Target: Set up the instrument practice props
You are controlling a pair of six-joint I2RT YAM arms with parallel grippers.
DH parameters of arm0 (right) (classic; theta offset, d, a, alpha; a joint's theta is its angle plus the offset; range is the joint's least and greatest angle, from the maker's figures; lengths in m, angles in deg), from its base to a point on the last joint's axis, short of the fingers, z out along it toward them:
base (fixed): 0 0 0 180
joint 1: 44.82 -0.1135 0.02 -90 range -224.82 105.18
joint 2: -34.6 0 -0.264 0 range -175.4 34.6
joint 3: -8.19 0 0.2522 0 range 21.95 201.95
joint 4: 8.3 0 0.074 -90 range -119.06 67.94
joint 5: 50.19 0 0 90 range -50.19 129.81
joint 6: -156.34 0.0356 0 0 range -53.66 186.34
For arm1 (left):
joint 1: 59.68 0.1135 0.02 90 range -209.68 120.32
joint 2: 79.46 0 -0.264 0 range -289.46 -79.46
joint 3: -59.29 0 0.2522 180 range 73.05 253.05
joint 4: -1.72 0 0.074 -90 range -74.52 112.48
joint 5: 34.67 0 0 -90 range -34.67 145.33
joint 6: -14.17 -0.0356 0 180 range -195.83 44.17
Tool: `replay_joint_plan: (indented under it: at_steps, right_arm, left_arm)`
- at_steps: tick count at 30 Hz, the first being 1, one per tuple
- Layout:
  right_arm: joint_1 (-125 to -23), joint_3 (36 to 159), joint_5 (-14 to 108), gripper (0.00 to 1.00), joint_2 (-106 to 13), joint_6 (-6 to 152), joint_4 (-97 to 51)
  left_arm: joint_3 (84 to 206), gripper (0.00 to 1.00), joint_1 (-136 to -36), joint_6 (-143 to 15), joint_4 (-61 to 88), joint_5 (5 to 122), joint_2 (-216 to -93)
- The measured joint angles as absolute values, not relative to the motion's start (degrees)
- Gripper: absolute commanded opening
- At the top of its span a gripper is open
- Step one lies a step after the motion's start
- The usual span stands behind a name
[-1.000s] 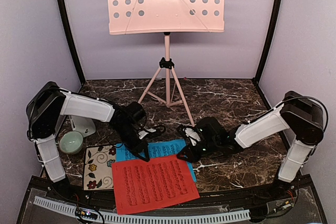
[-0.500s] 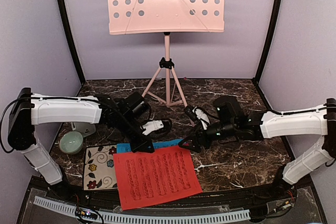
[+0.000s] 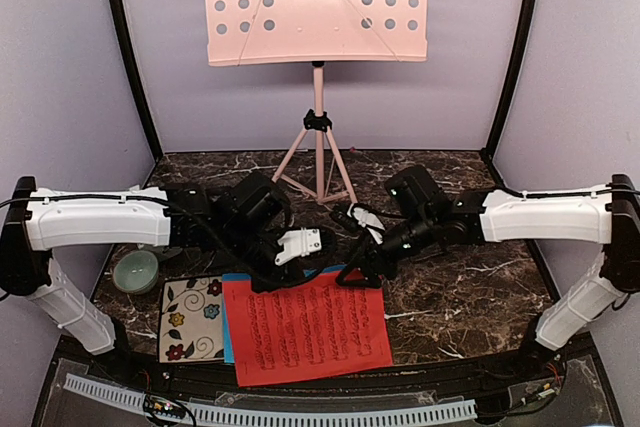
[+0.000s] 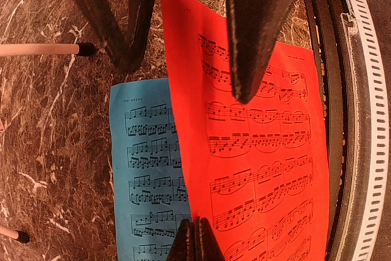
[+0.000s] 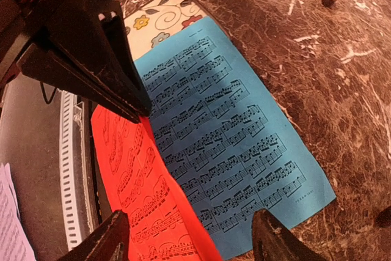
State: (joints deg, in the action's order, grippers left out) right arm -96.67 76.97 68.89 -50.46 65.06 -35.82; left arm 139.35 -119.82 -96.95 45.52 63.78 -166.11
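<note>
My left gripper [image 3: 268, 279] is shut on the far left edge of the red music sheet [image 3: 310, 332]; its jaws [image 4: 195, 241] pinch that edge and hold it slightly lifted. The red sheet [image 4: 256, 151] lies over most of the blue music sheet [image 4: 146, 169], which is flat on the table. My right gripper [image 3: 360, 273] is open and hovers over both sheets; its gap [image 5: 192, 242] spans the red sheet [image 5: 131, 175] and the blue sheet [image 5: 226, 145]. The pale pink music stand [image 3: 315, 2] stands at the back on its tripod [image 3: 318, 162]. The metronome is mostly hidden behind my left arm.
A pale green bowl [image 3: 135, 270] and a floral tile [image 3: 188, 319] lie at the near left, the tile partly under the blue sheet. The tile [image 5: 165, 13] shows in the right wrist view. A tripod foot [image 4: 43, 49] is close by. A ribbed white strip [image 3: 300, 412] runs along the near edge.
Both arms have stretched out over the table. My left gripper has moved right, dragging the red sheet right and farther over the blue one. My right gripper has turned above the sheets.
</note>
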Motion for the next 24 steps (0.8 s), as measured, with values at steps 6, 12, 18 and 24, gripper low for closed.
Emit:
replay_joint_plan:
  at_steps: [6, 12, 18, 24]
  right_arm:
    - [-96.8, 81.1, 71.8, 0.57, -53.3, 61.6, -40.1]
    - [-97.9, 81.1, 72.2, 0.2, -54.1, 60.7, -42.6]
    - [-98.3, 81.1, 70.8, 0.0, -54.1, 60.9, -42.9]
    - [-98.3, 79.6, 67.7, 0.0, -52.4, 61.1, -41.6]
  left_arm:
    - [139.5, 0.0, -121.3, -99.0, 43.7, 60.2, -166.1]
    - [139.5, 0.0, -121.6, -100.1, 40.6, 57.8, -165.5]
    - [138.4, 0.17, -121.7, -98.6, 37.3, 57.2, -163.1]
    - [134.7, 0.73, -117.8, -92.1, 34.3, 60.0, -159.1]
